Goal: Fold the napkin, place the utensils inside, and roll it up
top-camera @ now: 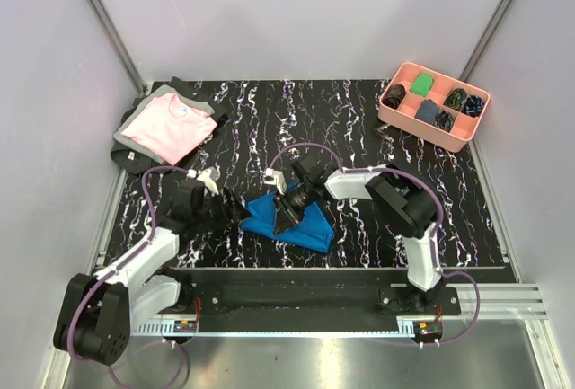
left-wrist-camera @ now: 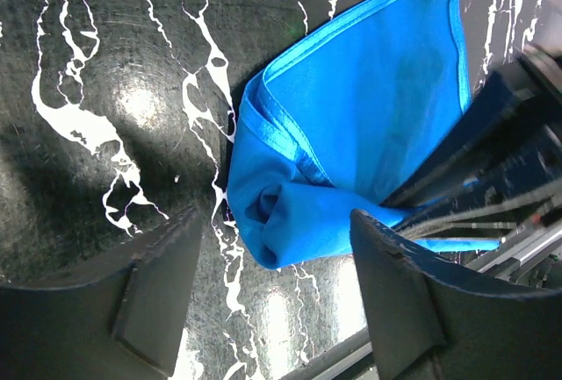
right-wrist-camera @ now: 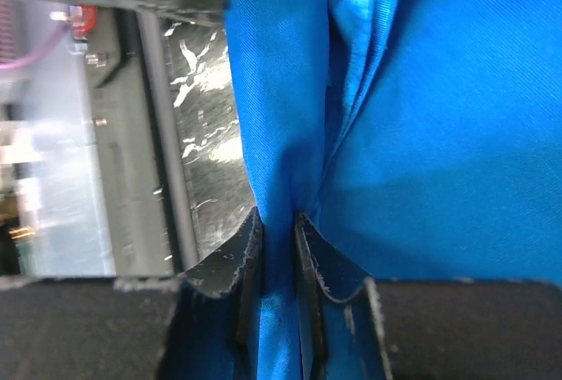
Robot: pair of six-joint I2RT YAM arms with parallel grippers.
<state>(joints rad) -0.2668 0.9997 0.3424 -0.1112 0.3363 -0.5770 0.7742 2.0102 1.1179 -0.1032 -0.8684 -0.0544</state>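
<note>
While the right gripper [right-wrist-camera: 277,222] pinches a raised fold of the blue napkin [top-camera: 314,227] between its nearly closed jaws, my left gripper [left-wrist-camera: 279,222] stands with its jaws wide apart, holding nothing, the napkin's rolled end lying just off its fingertips. I see the napkin folded on the black marbled table [top-camera: 359,128], near the front edge, between the two arms.

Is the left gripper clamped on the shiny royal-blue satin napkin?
No, the left gripper stands open, fingers spread wide either side of the napkin's rolled end.
</note>
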